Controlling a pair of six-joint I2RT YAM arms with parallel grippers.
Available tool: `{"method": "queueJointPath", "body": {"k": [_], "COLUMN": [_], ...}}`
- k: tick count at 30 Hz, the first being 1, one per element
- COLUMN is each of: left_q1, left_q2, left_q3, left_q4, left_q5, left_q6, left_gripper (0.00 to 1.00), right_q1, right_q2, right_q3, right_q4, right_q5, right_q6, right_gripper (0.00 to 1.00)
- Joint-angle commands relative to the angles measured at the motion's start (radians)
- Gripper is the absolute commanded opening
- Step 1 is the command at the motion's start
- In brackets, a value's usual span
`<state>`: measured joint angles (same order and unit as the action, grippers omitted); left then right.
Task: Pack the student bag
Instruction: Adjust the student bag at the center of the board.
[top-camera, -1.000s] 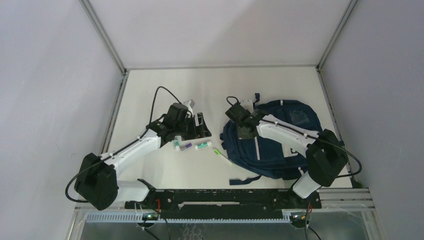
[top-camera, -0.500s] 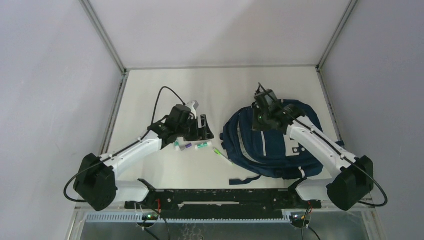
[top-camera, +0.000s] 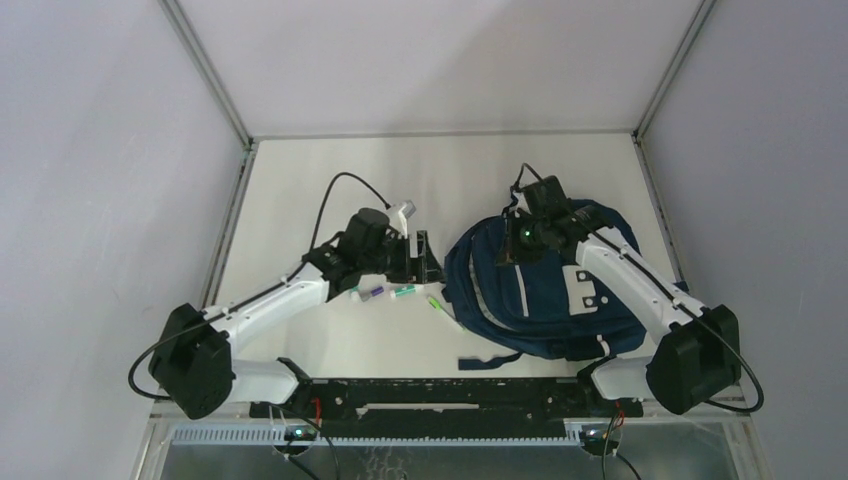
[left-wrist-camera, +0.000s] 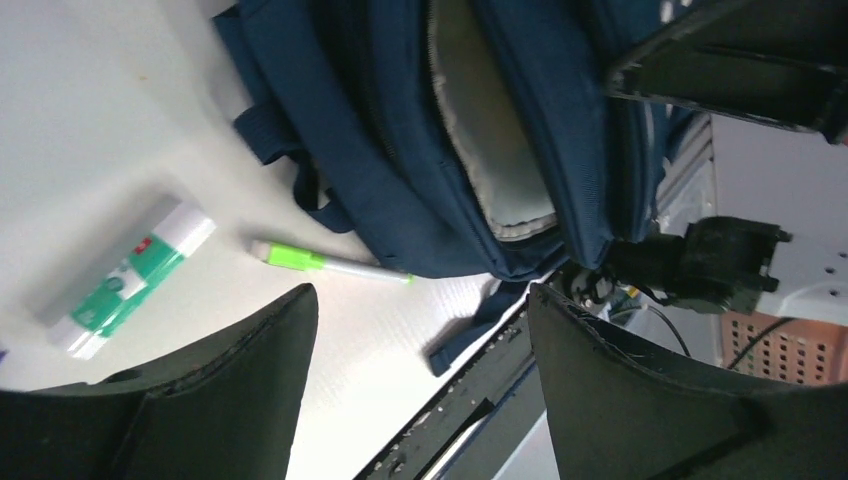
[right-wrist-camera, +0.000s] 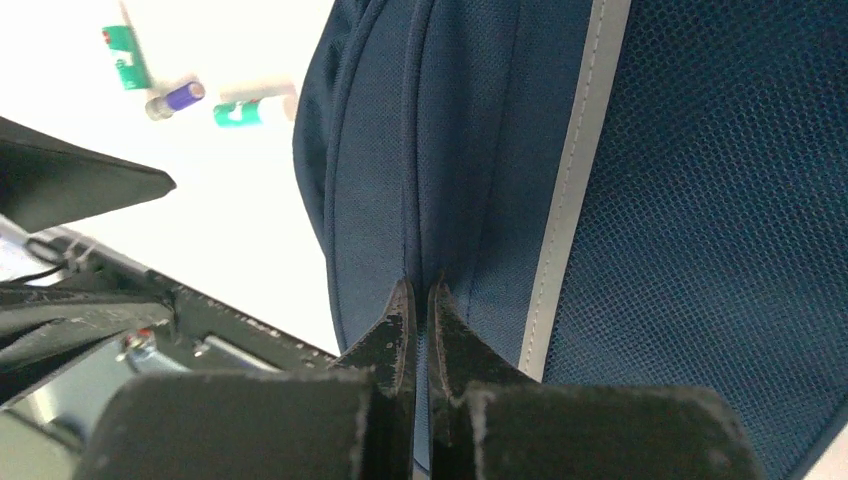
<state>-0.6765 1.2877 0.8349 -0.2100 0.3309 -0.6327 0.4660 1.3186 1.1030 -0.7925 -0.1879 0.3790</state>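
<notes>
The student bag (top-camera: 545, 295), navy with white piping and white patches, lies on the right half of the table. My right gripper (top-camera: 518, 246) is at its upper left part. In the right wrist view it (right-wrist-camera: 421, 286) is shut on a raised fold of the bag's fabric (right-wrist-camera: 470, 150). My left gripper (top-camera: 428, 262) is open and empty just left of the bag. In its wrist view, my left gripper (left-wrist-camera: 420, 296) faces the bag (left-wrist-camera: 400, 130), whose open pocket shows grey lining (left-wrist-camera: 490, 150).
Small items lie on the table left of the bag: a green-and-white glue stick (top-camera: 405, 291), a purple-capped stick (top-camera: 372, 292) and a green-capped pen (top-camera: 441, 306). The glue stick (left-wrist-camera: 130, 280) and pen (left-wrist-camera: 330, 263) show in the left wrist view. A loose dark strap (top-camera: 490, 358) lies near the front rail.
My right gripper has risen and turned at the bag's upper left part, and the bag has changed shape. My left gripper has moved right toward the bag.
</notes>
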Motion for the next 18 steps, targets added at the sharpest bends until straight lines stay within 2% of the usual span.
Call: {"method": "queueJointPath", "body": {"k": [1, 5, 7, 10, 15, 18], "left_q1": [-0.024, -0.046, -0.053, -0.072, -0.093, -0.094], "left_q2": [0.000, 0.028, 0.052, 0.090, 0.205, 0.252], "left_q3": [0.070, 0.068, 0.074, 0.089, 0.131, 0.124], "left_q4": [0.111, 0.201, 0.232, 0.288, 0.323, 0.392], "left_q5": [0.115, 0.207, 0.227, 0.247, 0.261, 0.270], "left_q6": [-0.029, -0.069, -0.093, -0.127, -0.157, -0.205], "left_gripper": [0.81, 0.81, 0.81, 0.81, 0.80, 0.78], "right_q1": [-0.063, -0.127, -0.145, -0.151, -0.151, -0.152], "right_q2": [-0.008, -0.022, -0.027, -0.025, -0.012, -0.004], "right_q3": [-0.016, -0.040, -0.043, -0.043, -0.053, -0.059], "right_q4": [0.124, 0.157, 0.159, 0.141, 0.138, 0.143], "right_q5": [-0.325, -0.449, -0.464, -0.428, -0.359, -0.354], "right_q6": [0.014, 0.029, 0.031, 0.029, 0.039, 0.041], "right_gripper": [0.00, 0.00, 0.02, 0.05, 0.02, 0.08]}}
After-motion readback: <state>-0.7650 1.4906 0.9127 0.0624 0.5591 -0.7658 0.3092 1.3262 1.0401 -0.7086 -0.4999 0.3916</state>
